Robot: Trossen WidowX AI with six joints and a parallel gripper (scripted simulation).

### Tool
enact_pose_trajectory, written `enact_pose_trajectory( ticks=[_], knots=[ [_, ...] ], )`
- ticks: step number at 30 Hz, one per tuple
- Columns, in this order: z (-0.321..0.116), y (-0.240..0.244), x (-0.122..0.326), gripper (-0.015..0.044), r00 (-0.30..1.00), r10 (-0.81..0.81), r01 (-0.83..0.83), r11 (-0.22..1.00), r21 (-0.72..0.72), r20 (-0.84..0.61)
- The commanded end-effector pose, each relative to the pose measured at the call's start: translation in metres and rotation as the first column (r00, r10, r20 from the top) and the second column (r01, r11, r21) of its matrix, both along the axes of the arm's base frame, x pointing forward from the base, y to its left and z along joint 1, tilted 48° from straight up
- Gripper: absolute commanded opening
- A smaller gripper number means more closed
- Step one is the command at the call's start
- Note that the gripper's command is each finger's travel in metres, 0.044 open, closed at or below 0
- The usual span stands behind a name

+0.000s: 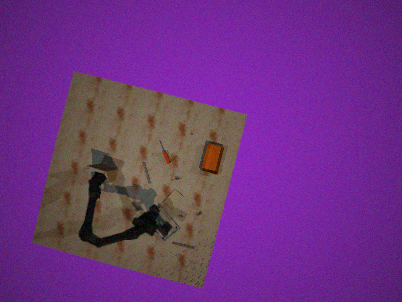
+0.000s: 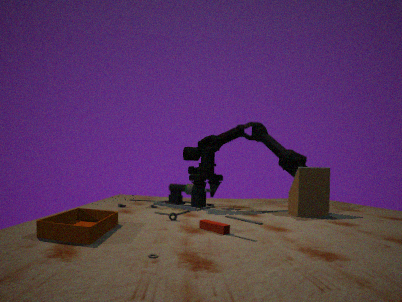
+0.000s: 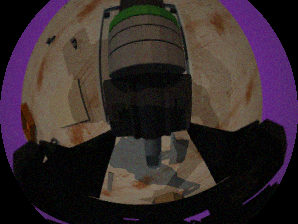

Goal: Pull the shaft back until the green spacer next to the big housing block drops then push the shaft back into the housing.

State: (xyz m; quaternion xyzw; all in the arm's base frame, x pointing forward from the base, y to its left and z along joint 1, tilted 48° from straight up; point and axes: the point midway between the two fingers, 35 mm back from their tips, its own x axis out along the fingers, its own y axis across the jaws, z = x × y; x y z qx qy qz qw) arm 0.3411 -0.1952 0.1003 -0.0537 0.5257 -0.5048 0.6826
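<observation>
The green spacer (image 3: 143, 12) sits at the top of the wrist view, beside the dark housing block (image 3: 142, 2) (image 2: 175, 194). Grey spacers (image 3: 146, 37) (image 2: 189, 189) follow it in line and touch one another. Below them is a wide dark block-like part (image 3: 147, 107), and a grey stub (image 3: 152, 152) shows beyond it. The shaft inside the spacers is hidden. My gripper (image 3: 151, 130) is open, its black fingers spread on either side of the dark part, with nothing held. The top and exterior views are too small to show contact.
An orange tray (image 1: 212, 157) (image 2: 77, 231), a red-handled tool (image 1: 166, 157) (image 2: 214, 226) and a thin grey rod (image 1: 146, 172) (image 2: 244, 219) lie away from the housing. A tall tan block (image 2: 310, 192) stands at right in the exterior view. Another rod (image 1: 183, 245) lies near the housing.
</observation>
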Motion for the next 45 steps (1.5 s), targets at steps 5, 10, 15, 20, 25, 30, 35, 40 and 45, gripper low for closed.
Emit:
enact_pose_trajectory(
  ticks=[5, 10, 15, 20, 25, 30, 35, 40, 45],
  knots=[
    [-0.0037, -0.0004, -0.0014, 0.044, 1.0, 0.003, -0.003, 1.0, 0.005, -0.009],
    [-0.0037, -0.0004, -0.0014, 0.044, 1.0, 0.003, -0.003, 1.0, 0.005, -0.009],
    [-0.0037, -0.0004, -0.0014, 0.044, 1.0, 0.003, -0.003, 1.0, 0.005, -0.009],
    [-0.0037, -0.0004, -0.0014, 0.044, 1.0, 0.003, -0.003, 1.0, 0.005, -0.009],
    [-0.005, 0.0004, -0.0007, 0.044, 1.0, 0.003, -0.003, 1.0, 0.005, -0.009],
    [-0.003, -0.0004, -0.0011, 0.0387, 1.0, 0.001, -0.001, 1.0, 0.001, -0.007],
    [-0.003, -0.0004, -0.0011, 0.0256, 1.0, 0.001, -0.001, 1.0, 0.001, -0.007],
    [-0.003, -0.0004, -0.0011, 0.0125, 1.0, 0.001, -0.001, 1.0, 0.001, -0.007],
    [-0.003, -0.0004, -0.0011, 0.0013, 1.0, 0.001, -0.001, 1.0, 0.001, -0.007]
  ],
)
